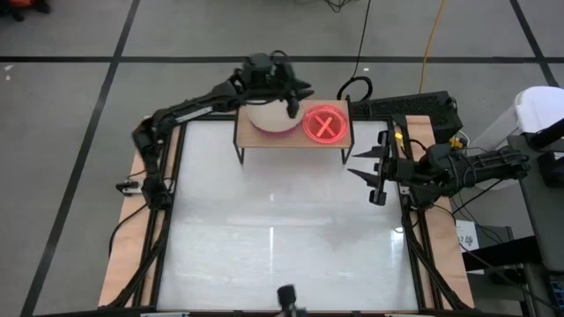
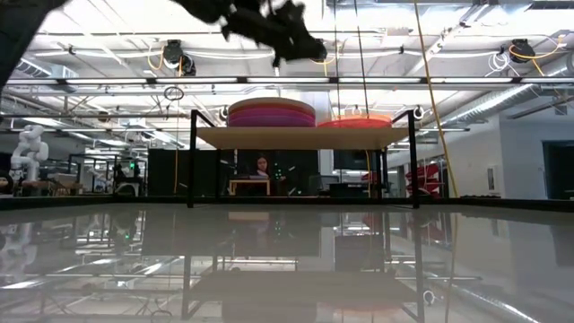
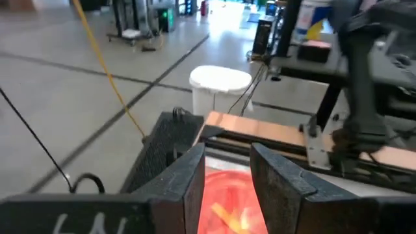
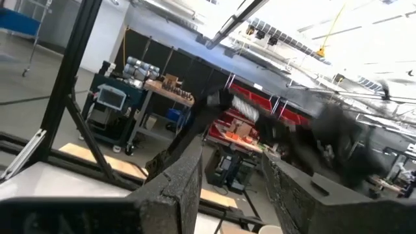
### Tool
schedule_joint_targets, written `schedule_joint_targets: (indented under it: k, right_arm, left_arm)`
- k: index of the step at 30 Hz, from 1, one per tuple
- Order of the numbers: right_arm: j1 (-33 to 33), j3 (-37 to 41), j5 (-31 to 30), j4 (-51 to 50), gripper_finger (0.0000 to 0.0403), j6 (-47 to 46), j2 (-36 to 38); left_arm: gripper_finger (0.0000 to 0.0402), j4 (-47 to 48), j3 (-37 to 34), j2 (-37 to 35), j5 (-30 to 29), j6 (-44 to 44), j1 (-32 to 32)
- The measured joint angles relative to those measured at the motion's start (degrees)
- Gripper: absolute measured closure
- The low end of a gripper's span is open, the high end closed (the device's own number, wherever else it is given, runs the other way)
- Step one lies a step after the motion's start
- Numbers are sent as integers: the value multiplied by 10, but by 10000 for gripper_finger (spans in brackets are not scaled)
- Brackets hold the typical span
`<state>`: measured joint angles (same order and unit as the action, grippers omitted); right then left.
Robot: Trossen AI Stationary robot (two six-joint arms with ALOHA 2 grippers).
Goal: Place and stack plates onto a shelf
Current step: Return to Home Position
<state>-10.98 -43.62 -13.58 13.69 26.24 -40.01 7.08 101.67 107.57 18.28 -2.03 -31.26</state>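
Left tool [image 1: 293,106] hangs released above the shelf [image 1: 249,136], far edge of the desk [image 1: 264,251], between the big stack [image 1: 269,120] and the orange-topped stack [image 1: 324,124]. Right tool [image 1: 363,183] is released at the right edge. Risk as I see it: if I withdraw low, a finger clips a stack and plates slide off.

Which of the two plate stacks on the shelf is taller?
The beige-topped stack, on the left half of the shelf; the orange-topped stack beside it stands clearly lower.
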Motion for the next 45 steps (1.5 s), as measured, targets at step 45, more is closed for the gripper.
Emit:
schedule_joint_targets:
  k: [45]
  right_arm:
    - [89,381,-30,154,262,-144,183]
  left_arm:
    - [326,-366,-976,-863,-295,39,325]
